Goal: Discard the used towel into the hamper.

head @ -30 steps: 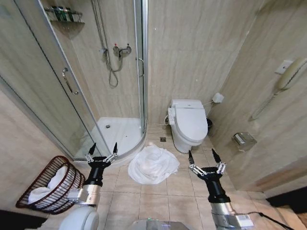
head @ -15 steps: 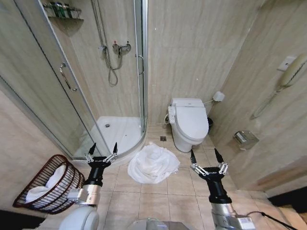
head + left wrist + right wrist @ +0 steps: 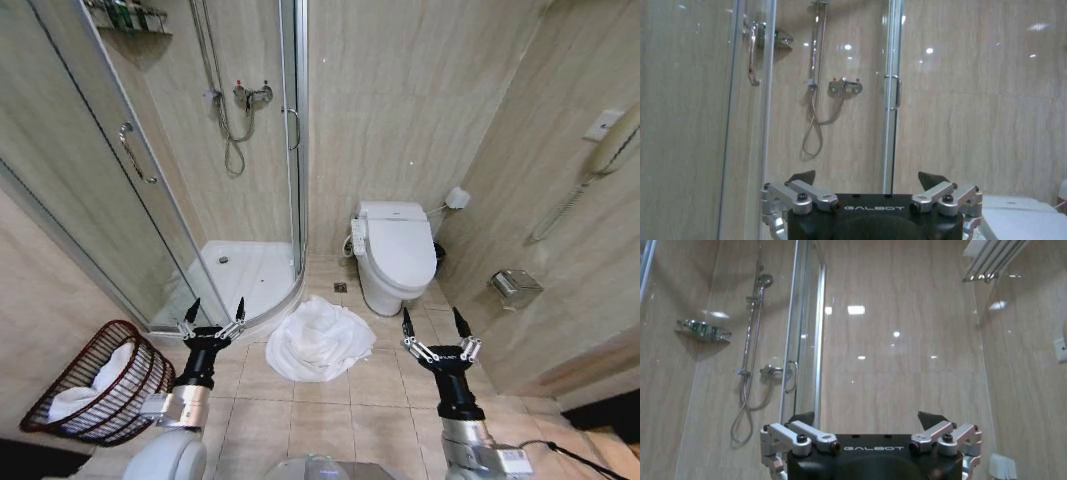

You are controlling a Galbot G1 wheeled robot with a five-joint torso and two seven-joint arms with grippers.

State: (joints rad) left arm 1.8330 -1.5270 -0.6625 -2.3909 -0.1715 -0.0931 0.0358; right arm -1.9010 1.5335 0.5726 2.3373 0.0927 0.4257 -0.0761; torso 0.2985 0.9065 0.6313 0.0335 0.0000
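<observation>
My left gripper (image 3: 214, 309) is raised in front of me with its two dark fingers spread wide apart, holding nothing and touching nothing. It points up and forward, over the tiled floor just before the curved edge of the shower tray (image 3: 243, 273). My right gripper (image 3: 434, 322) is held the same way on my other side, fingers splayed open and empty, near the base of the toilet (image 3: 398, 256).

Between the two grippers, on the floor (image 3: 330, 420), lies the towel (image 3: 318, 341), a white crumpled heap spread loosely across the tiles. Neither gripper touches it.

The hamper (image 3: 102, 398), a dark red-brown wire basket, stands on the floor to my left, against the wall and beside my left arm. White cloth (image 3: 98, 378) already lies inside it.

Ahead of me is the glass shower enclosure (image 3: 150, 170) with a hose and mixer tap on the beige wall. The white toilet, lid closed, stands to the right of it, and a metal paper holder (image 3: 514, 287) is fixed on the right wall.
</observation>
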